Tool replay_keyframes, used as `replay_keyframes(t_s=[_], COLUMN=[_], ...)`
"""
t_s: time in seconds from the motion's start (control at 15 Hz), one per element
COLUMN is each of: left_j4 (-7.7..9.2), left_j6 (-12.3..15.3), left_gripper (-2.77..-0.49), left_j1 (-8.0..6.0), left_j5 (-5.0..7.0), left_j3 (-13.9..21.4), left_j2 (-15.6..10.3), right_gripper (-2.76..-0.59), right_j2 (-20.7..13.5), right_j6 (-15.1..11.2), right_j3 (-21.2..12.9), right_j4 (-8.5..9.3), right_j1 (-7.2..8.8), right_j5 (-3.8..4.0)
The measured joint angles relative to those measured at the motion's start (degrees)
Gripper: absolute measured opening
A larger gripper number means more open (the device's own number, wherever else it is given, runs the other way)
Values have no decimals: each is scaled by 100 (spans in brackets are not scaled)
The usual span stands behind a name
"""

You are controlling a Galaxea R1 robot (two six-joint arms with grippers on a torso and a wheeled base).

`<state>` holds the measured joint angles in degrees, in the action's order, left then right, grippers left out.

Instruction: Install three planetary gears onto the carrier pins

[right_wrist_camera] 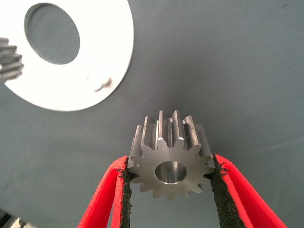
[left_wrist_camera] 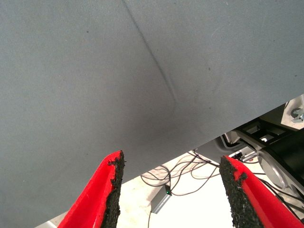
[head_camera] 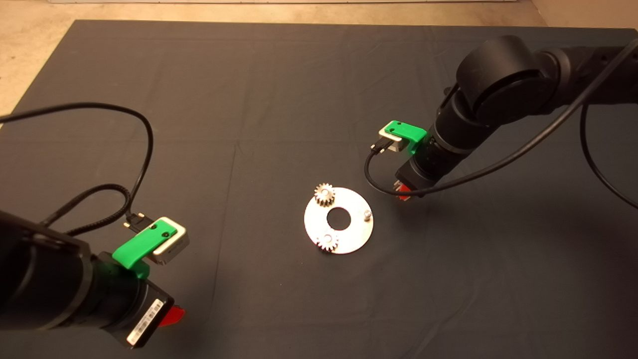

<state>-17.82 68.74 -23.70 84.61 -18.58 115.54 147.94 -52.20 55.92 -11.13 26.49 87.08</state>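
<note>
My right gripper pinches the third gear by its teeth, bore clear, just beside the disc and its bare pin; my left gripper waits open.

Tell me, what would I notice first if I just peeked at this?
Probably the shiny round disc in the middle of the dark mat, with two little gears already sitting on it and one bare pin. Next, the right gripper just beside the disc, pinching a third gear. The left gripper waits open at the mat's near left edge.
</note>
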Motion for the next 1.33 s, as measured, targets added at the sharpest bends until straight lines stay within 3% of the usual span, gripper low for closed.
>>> replay_keyframes(t_s=[0.67,1.13,1.33], left_j4=[2,2,2], left_j6=[1,2,2], left_gripper=[-193,-193,-193], left_j1=[0,0,0], left_j5=[-107,-109,-107], left_j3=[1,6,6], left_j2=[0,0,-2], right_gripper=[-239,-240,-240], right_j2=[419,669,765], right_j6=[-17,-17,-15], right_j3=[-29,155,225], right_j4=[2,2,3], right_j1=[-50,-304,-373], right_j5=[-26,27,0])
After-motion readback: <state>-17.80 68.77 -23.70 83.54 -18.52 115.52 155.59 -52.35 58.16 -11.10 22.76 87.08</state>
